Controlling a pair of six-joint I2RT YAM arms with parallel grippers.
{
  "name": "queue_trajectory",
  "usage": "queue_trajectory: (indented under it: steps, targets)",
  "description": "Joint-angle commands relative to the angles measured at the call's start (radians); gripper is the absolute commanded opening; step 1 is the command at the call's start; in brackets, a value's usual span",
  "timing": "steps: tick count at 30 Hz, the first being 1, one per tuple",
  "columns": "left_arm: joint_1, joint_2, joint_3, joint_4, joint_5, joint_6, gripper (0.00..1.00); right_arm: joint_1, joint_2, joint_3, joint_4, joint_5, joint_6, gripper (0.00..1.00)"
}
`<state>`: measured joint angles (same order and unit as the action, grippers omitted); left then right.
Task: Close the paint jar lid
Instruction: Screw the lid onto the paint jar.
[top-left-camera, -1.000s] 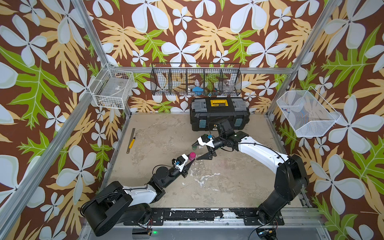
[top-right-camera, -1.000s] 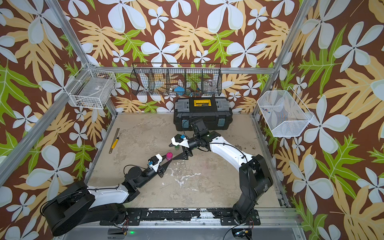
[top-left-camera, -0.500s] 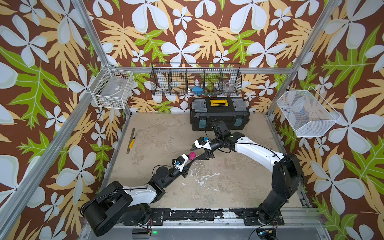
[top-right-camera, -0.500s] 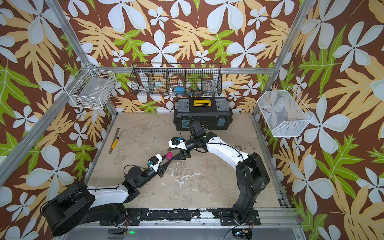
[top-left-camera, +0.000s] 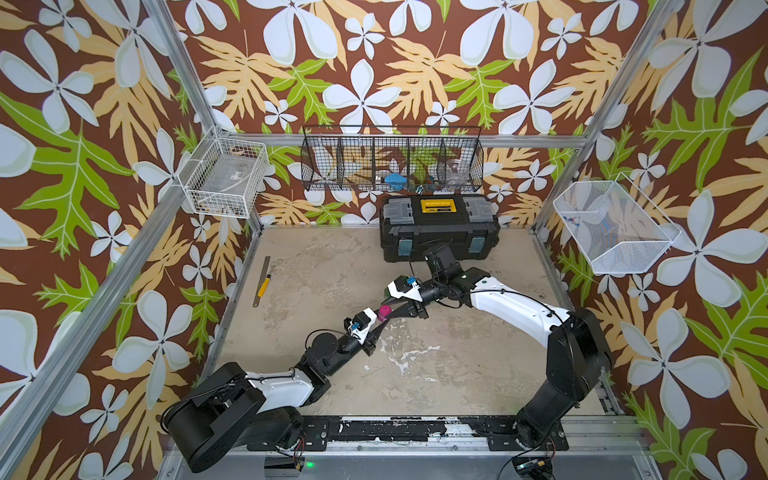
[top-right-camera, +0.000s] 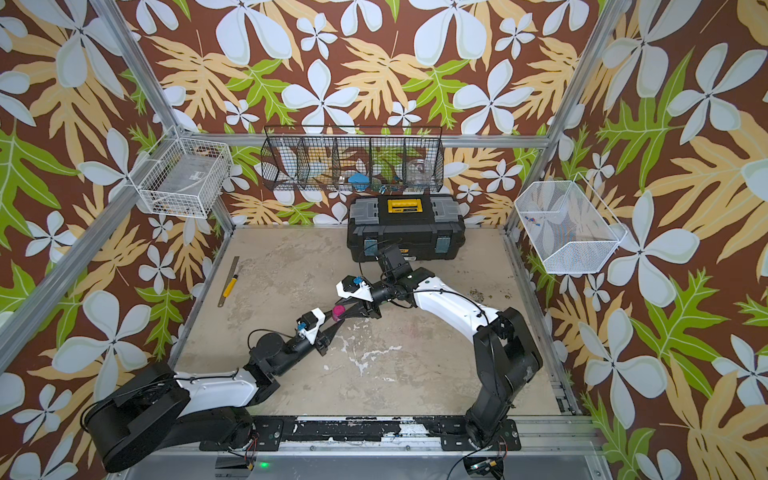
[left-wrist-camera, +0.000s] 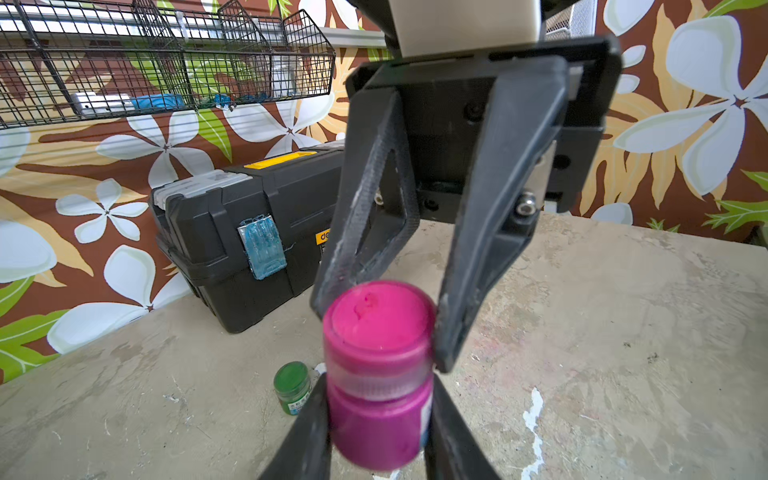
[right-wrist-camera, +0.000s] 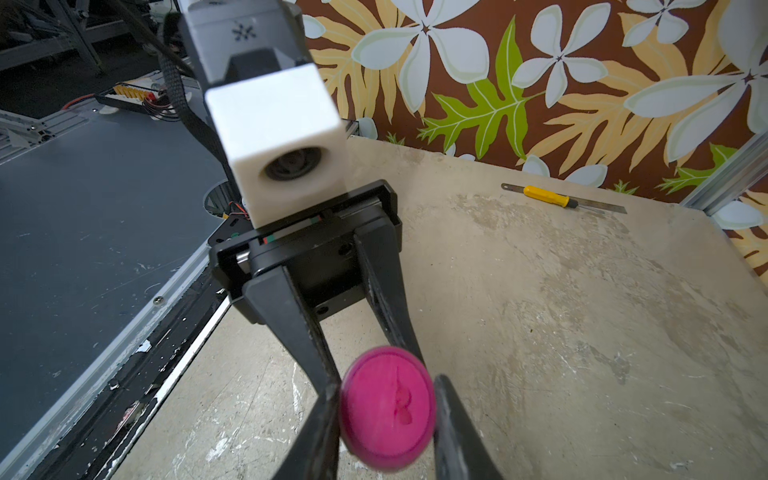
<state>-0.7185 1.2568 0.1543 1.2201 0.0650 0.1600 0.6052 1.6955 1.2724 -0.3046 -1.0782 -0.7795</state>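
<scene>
Seemingly seated, a pink lid (left-wrist-camera: 380, 328) caps the magenta paint jar (left-wrist-camera: 378, 432).

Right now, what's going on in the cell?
The left gripper grips the pink paint jar by its body, while the right gripper is shut on its lid from the opposite side. The lid sits on the jar; whether it is screwed tight cannot be told. A small green jar stands on the table nearby.
</scene>
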Motion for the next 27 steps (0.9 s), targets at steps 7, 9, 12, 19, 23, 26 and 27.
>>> queue_trajectory:
  steps: [7,9,12,19,23,26,27]
  targets:
    - [-0.001,-0.005,0.0,0.022,0.004,-0.001,0.04,0.036,-0.075,-0.123,0.243,0.112,0.271,0.19]
    - [-0.001,-0.005,0.001,0.023,0.004,-0.001,0.04,0.046,-0.096,-0.162,0.314,0.146,0.34,0.19]
    - [-0.001,-0.004,0.001,0.023,0.004,-0.002,0.04,0.063,-0.122,-0.201,0.396,0.2,0.444,0.19]
    - [-0.001,-0.007,0.001,0.023,0.002,-0.002,0.03,0.12,-0.213,-0.322,0.589,0.42,0.63,0.19]
    - [-0.001,-0.009,-0.002,0.022,0.001,-0.003,0.03,0.166,-0.261,-0.385,0.662,0.584,0.718,0.2]
    - [-0.001,-0.007,0.001,0.023,0.001,-0.003,0.03,0.203,-0.291,-0.435,0.714,0.71,0.798,0.2]
    - [-0.001,-0.006,0.001,0.023,0.001,-0.004,0.03,0.218,-0.299,-0.448,0.721,0.748,0.81,0.2]
